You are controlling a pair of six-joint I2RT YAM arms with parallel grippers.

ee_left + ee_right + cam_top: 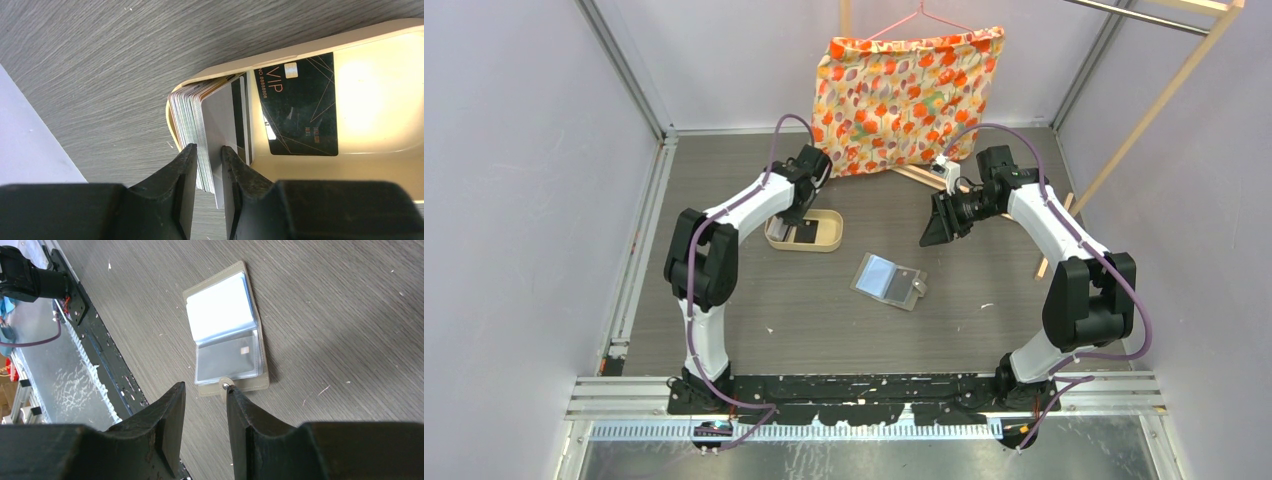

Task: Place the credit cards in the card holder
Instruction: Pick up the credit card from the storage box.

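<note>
The left claw [209, 150] is hanging down into one end of the tan oval tray [300, 46], which is sitting on the worktop [100, 60] left of centre. A stack of credit cards [186, 112] is standing on edge against that end wall, w/ a grey card [220, 120] leaning at its inner side. The claw's fingers [185, 192] are straddling the grey card plus a few cards from the stack. Card edges are filling the narrow gap btwn them, but I can't tell if they're actually pinching. A black VIP card [300, 110] is lying flat on the tray floor just beside the stack, gold lettering up.

The card holder [889, 281] is lying opened flat on the worktop, roughly mid btwn the two arms & apart from the tray. In the right wrist view one clear pocket is glaring white. The other is showing a greyish card [227, 360] w/ a small pale chip square. The holder's snap tab [226, 384] is sticking out from the edge nearest that camera.

The right claw [206, 386] is hovering above the worktop, fingers parted w/ nothing btwn them, just beyond and slightly right of the holder & not touching it. A floral cloth [909, 95] is hanging on a hanger at the back.
</note>
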